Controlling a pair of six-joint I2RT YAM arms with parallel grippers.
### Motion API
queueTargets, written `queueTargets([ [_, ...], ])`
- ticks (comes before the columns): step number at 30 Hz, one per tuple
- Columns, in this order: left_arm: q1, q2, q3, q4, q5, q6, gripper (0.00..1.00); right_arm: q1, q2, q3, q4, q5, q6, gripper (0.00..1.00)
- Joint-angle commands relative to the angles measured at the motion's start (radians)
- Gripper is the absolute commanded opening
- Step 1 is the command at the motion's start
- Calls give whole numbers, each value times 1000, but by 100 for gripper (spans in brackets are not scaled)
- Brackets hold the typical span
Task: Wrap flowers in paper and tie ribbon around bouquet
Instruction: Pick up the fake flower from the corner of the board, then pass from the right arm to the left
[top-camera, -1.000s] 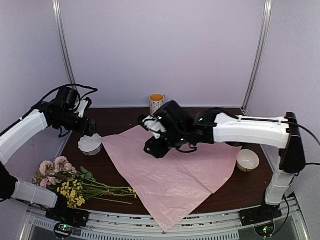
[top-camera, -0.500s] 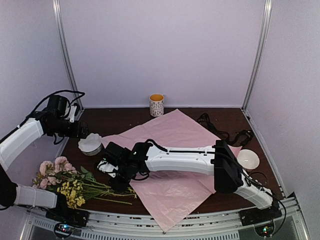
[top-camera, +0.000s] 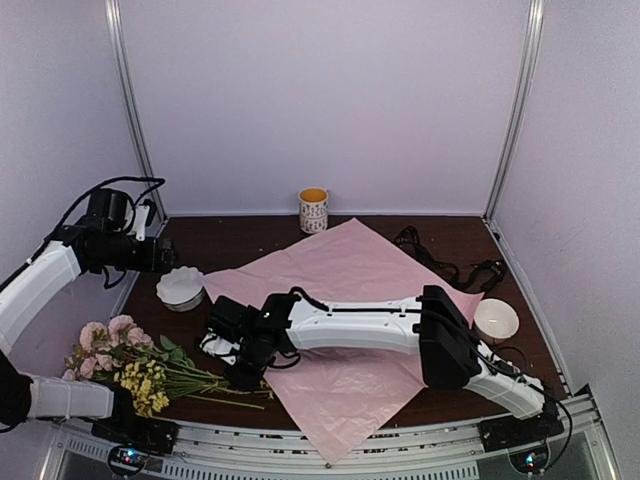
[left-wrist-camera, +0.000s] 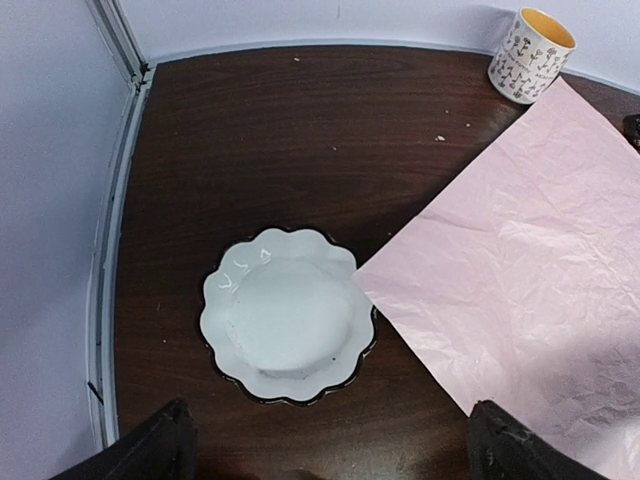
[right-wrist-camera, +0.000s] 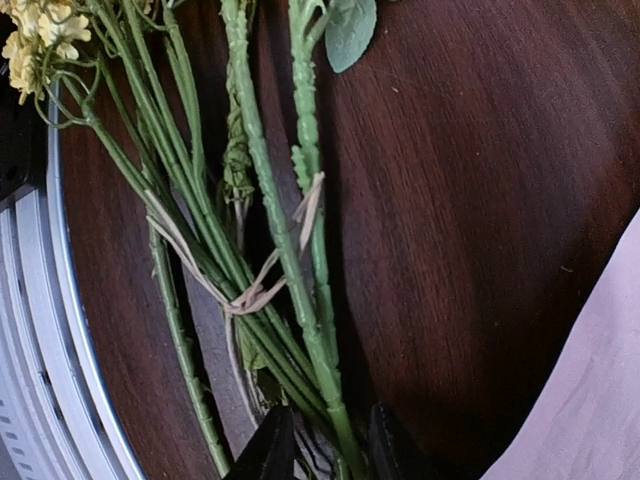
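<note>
Right gripper: The right gripper (right-wrist-camera: 333, 450) is seen low over the stem ends, its jaws drawn narrow to either side of the green stalks. Whether the stalks are actually pinched cannot be told.
Flowers: The bunch of pale pink and yellow flowers on long green stems (top-camera: 135, 362) is laid at the near left of the dark wooden table (top-camera: 250, 240), blooms to the left. The stems are bound by a pale straw-coloured tie (right-wrist-camera: 250, 295).
Paper: The large creased lilac-pink sheet of paper (top-camera: 370, 290) is spread flat at the table's middle, its left edge just beside the stem tips. Nothing is laid on it but the arm's shadow.
Left gripper: The left gripper (left-wrist-camera: 330, 445) is held wide open and empty above a white scalloped dish (left-wrist-camera: 288, 315) at the far left.
Ribbon: A narrow black strip (top-camera: 445, 268), taken to be the ribbon, is seen past the paper's far right corner, well apart from the flowers.
Step in hand: The pick-up of the flowers is judged to be under way; wrapping has not begun.
Next move: A firm hold on several stems is called for, so that the bunch can be lifted whole and set diagonally on the paper.
</note>
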Motion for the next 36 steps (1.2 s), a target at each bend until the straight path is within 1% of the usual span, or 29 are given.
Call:
queueTargets([
  [1, 3, -16, -11, 48, 25, 10, 97, 8, 29, 3, -34, 26, 0, 24],
  [6, 4, -27, -19, 62, 34, 12, 97, 17, 14, 4, -35, 46, -7, 10],
  [9, 4, -30, -18, 60, 35, 17, 97, 20, -23, 4, -26, 52, -15, 7],
  [12, 5, -40, -23, 65, 13, 17, 97, 20, -81, -3, 9, -4, -10, 3],
  [15, 6, -53, -25, 68, -4, 18, 97, 22, -171, -54, 114, -66, 22, 0],
  [18, 6, -80, -33, 80, -28, 19, 97, 20, -240, -97, 199, -98, 53, 0],
  [23, 5, -163, -74, 151, -27, 22, 97, 9, -282, -100, 214, -92, 112, 0],
  [27, 5, -239, -121, 229, -9, 22, 96, -16, -303, -127, 257, -147, 185, 0],
  [31, 6, -301, -153, 285, 1, 22, 95, -33, -327, -159, 258, -71, 229, 0],
  [34, 5, -345, -176, 326, 19, 19, 95, -51, -356, -228, 289, -41, 264, 0],
  [36, 5, -360, -189, 343, 18, 14, 95, -54, -360, -242, 288, -32, 268, 0],
])
